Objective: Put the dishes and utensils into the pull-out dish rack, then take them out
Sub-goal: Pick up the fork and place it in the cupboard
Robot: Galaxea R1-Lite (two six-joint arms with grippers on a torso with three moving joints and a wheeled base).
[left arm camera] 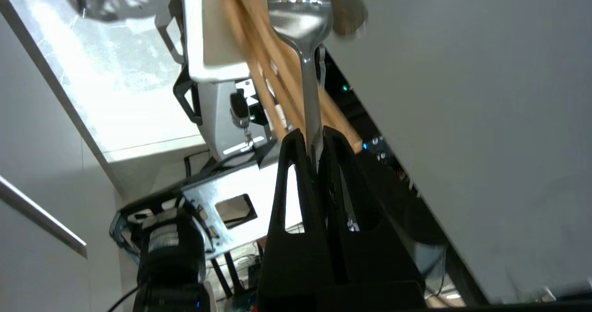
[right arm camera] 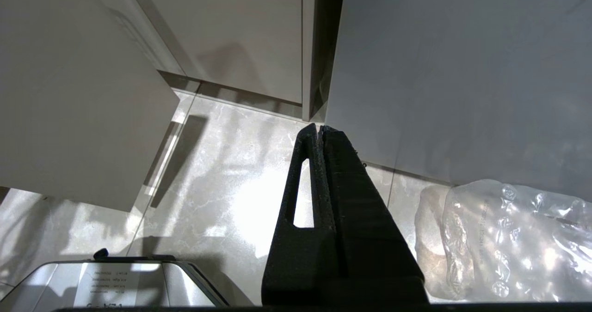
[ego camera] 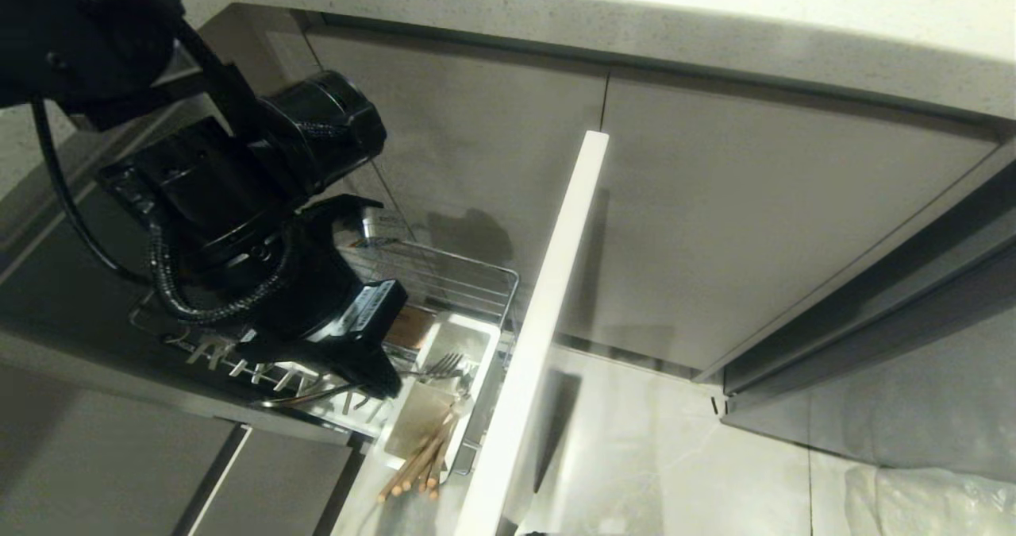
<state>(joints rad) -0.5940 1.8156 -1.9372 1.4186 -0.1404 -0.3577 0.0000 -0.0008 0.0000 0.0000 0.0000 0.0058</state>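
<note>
The pull-out dish rack (ego camera: 444, 274) stands drawn out below the counter, with its pale front panel (ego camera: 548, 321) edge-on. My left gripper (ego camera: 389, 385) hangs over the rack's white caddy (ego camera: 464, 337), shut on the handle of the silver fork (ego camera: 440, 368). In the left wrist view the fork (left arm camera: 300, 25) sticks out from between the closed fingers of the gripper (left arm camera: 314, 138), tines away from me. The wooden chopsticks (ego camera: 417, 460) lean in the caddy (left arm camera: 203, 39) beside the fork. The dishes are out of view. My right gripper (right arm camera: 319, 129) is shut and empty, low above the floor.
A row of metal prongs (ego camera: 238, 365) runs along the rack under my left arm. Grey cabinet doors (ego camera: 754, 226) and the counter edge (ego camera: 635, 20) are behind. A clear plastic bag (right arm camera: 499, 238) lies on the tiled floor (right arm camera: 222, 173) near the right gripper.
</note>
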